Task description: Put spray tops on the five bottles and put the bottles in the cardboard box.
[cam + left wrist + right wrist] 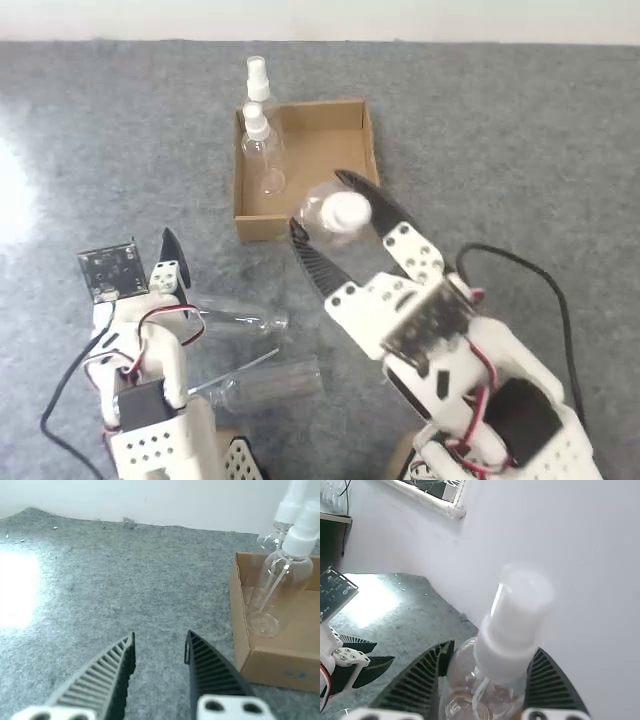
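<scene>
currently right gripper (318, 200) clamps a capped bottle (345, 212) over front edge of the cardboard box (260, 228); released here it cd clip that wall or topple a standing bottle (265, 160) inside. left gripper (159, 642) partly open, empty.

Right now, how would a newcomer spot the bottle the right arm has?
Start at the cardboard box on the grey mat. Over its near wall, the right pincer grips a clear bottle with a white spray top. Unlike the two capped bottles standing inside the box and the two bottles lying flat, it alone is in a pincer.
</scene>
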Controlling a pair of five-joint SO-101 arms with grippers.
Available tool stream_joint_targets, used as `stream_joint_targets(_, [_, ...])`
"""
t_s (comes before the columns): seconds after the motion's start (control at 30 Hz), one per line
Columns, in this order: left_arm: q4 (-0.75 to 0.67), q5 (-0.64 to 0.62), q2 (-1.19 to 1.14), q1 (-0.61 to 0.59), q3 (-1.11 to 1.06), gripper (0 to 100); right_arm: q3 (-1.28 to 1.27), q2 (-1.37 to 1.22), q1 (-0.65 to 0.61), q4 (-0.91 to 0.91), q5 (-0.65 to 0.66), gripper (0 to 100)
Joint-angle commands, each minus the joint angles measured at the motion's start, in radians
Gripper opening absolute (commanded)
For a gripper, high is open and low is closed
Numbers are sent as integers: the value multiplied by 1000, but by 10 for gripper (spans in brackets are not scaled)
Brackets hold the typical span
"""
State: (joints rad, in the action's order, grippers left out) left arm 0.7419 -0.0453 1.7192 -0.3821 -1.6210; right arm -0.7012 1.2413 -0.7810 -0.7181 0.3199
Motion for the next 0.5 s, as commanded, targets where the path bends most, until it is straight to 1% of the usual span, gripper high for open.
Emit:
stream_joint_targets(0.0, [-34, 8, 20, 0, 10, 152, 112, -101, 4, 7, 12, 101])
stream_joint_targets(0.1, [-37, 8, 20, 0, 10, 152, 137, -166, 4, 25, 12, 101])
stream_joint_targets(0.47, [-35, 8, 20, -2, 8, 152, 133, -406, 5, 245, 6, 101])
